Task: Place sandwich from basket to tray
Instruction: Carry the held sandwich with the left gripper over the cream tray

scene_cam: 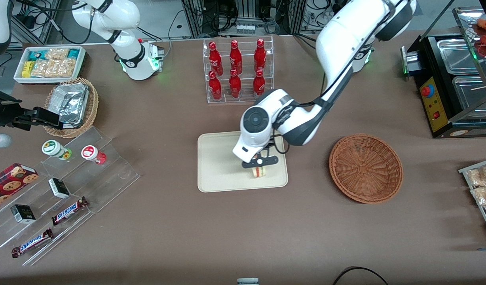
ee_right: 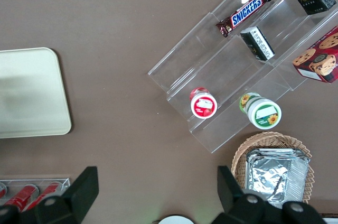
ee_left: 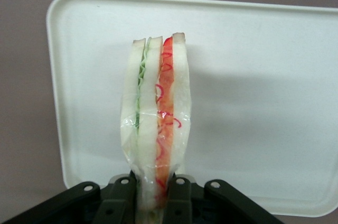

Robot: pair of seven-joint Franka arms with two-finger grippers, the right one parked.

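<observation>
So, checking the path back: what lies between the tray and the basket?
Only bare brown table, front view. The tray and basket lie apart; the gripper holds the sandwich over the tray.

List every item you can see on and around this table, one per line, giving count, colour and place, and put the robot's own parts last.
sandwich: one, white bread with red and green filling, held over the tray.
tray: one, cream, mid-table.
basket: one, reddish-brown wicker, beside the tray toward the working arm's end, nothing in it.
bottles: six, red, in a clear rack, farther from the front camera than the tray.
foil container: one, silver, in a tan wicker basket, parked arm's end.
white bin: one, holding snack packets, parked arm's end.
Snickers bars: two, brown, on clear stepped shelves.
round tubs: two, green-lidded and red-lidded, same shelves.
end effector: one, black, above the tray, shut on the sandwich.
</observation>
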